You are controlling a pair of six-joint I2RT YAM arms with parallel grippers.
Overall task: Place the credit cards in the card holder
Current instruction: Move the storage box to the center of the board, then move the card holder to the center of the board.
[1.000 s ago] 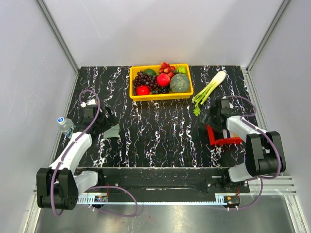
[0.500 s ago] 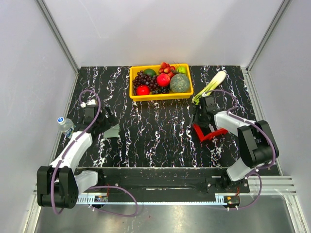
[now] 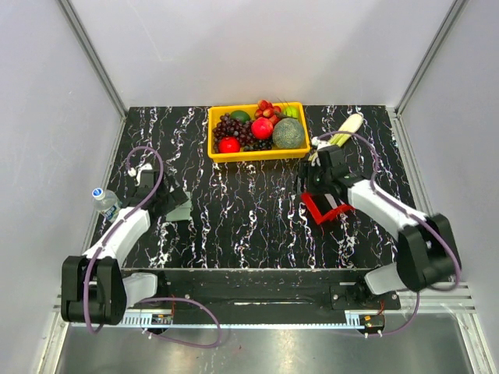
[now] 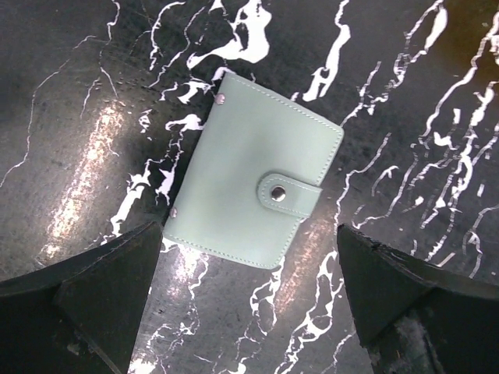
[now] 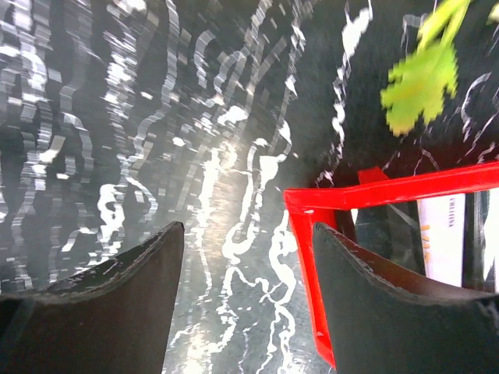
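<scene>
Snapped-shut card holder [image 4: 253, 202] flat on table [image 4: 405, 117], between wide-spread pincer [image 4: 245, 300] fingers.

Pale grey-green soft square card holder [image 4: 253, 183] lies flat on black white-veined tabletop [image 4: 405, 93], closed, snap tab fastened, turned diagonally. One whitish plastic credit card [image 5: 441, 238] with orange print shows inside red mesh basket [image 5: 390, 187]; its pose unclear.

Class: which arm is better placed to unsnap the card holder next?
Left. The open left gripper hangs right above the closed card holder; the right gripper is far off at the red basket.
</scene>
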